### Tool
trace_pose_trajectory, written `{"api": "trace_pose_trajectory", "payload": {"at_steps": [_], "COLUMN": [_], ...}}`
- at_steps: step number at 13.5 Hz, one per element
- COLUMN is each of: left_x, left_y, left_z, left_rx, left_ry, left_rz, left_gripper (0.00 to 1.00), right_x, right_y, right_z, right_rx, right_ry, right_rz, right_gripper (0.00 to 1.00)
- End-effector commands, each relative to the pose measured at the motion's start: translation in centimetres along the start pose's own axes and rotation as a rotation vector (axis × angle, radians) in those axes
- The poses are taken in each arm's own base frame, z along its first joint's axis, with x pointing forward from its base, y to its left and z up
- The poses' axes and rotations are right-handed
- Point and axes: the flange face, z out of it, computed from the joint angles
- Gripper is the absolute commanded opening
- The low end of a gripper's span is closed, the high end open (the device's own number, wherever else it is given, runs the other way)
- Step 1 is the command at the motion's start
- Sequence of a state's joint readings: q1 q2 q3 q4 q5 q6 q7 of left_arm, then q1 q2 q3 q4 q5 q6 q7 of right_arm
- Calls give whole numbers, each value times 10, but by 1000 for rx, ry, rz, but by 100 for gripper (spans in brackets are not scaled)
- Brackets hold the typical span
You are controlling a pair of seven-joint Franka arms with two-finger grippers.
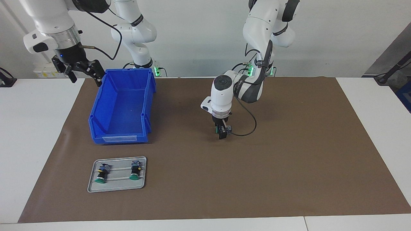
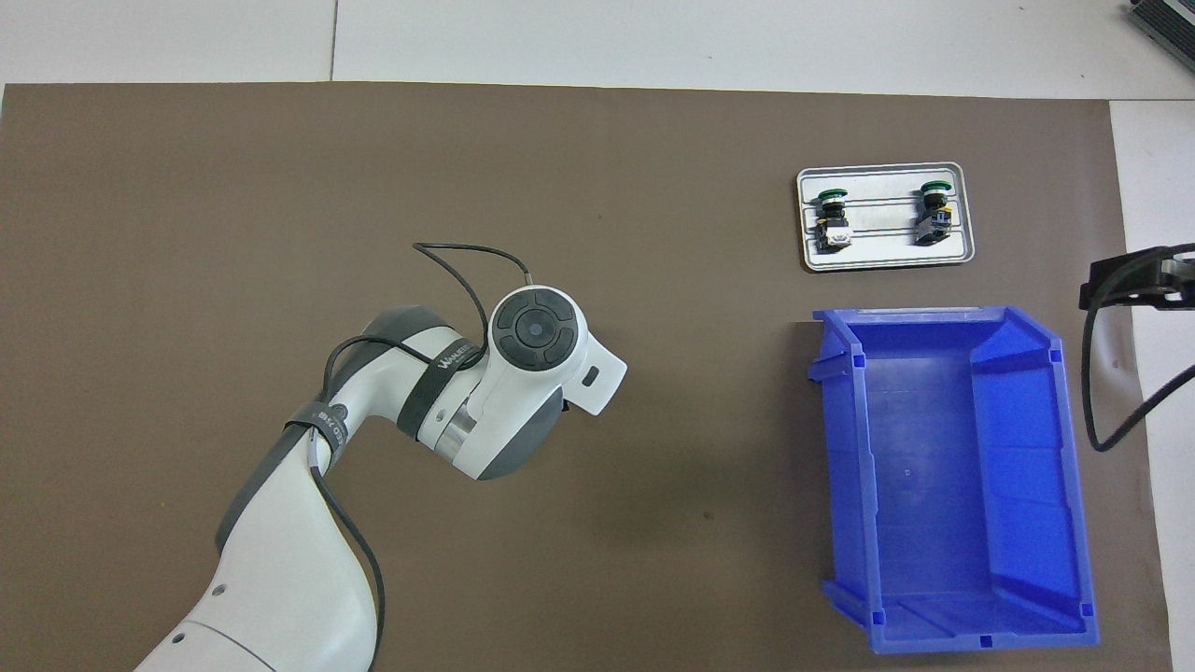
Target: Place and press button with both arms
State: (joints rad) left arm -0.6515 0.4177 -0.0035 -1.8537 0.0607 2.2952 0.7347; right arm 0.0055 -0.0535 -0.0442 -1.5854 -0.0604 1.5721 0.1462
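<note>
1. Over the middle of the brown mat (image 1: 289, 160) on my bench (image 1: 35, 134): my left hand (image 1: 222, 132), pointing straight down, low over the mat. Something small and dark with a trace of green sits between its fingers; I judge it to be a button, fingers open around it, though the piece is too small to name with certainty. From overhead my own wrist hides it.

2. Over the bench edge at the right arm's end, beside the blue bin's (image 1: 122, 106) corner: my right hand (image 1: 80, 72), raised, fingers spread apart, holding nothing. This arm waits.

3. Blue bin: open-topped, on the mat toward the right arm's end. Nothing visible inside it.

4. Grey tray (image 1: 117, 187): on the mat, farther from me than the bin, just apart from it. Holds two buttons lying on their sides, green caps pointing away from me: one button (image 1: 102, 174) toward the right arm's end, another button (image 1: 135, 170) beside it, well apart.

5. Progress, as I judge it: a button is at mid-mat, not yet gripped.

6. Left to do: stand it on the mat, steady it with one hand, press its cap with the other. The right hand is well apart from that spot.
</note>
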Motion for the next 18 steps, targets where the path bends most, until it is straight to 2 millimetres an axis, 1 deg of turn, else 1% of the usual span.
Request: {"api": "trace_pose_trajectory", "payload": {"at_steps": [1,5,9,11,13,14,17,18], "left_x": [-4,3,4,6,5,6,5,8], "left_y": [4,0,3,5,7,8,11,10], "left_z": [-9,-12,-9,-9,-8,-8,-7,-9], "left_rx": [6,50,52,52,49,49,42,47], "left_ry": [-31,24,35,35,32,32,24,29], "left_rz": [1,-1,-6,-4,-3,-1,2,2], "left_gripper": [83,82,82,79,72,71,68,59], "right_x": [0,-5,-4,-4,-8,-8,-9,-9], "right_y": [2,6,2,-1,-10,-12,-7,-8], "right_z": [0,1,1,0,0,0,-2,-3], "right_rx": [-6,-8,3,-2,-11,-7,9,9], "right_ry": [-11,-49,-55,-59,-58,-55,-55,-53], "right_rz": [-14,-9,-16,-20,-31,-31,-28,-30], "right_gripper": [100,100,100,100,100,100,100,100]}}
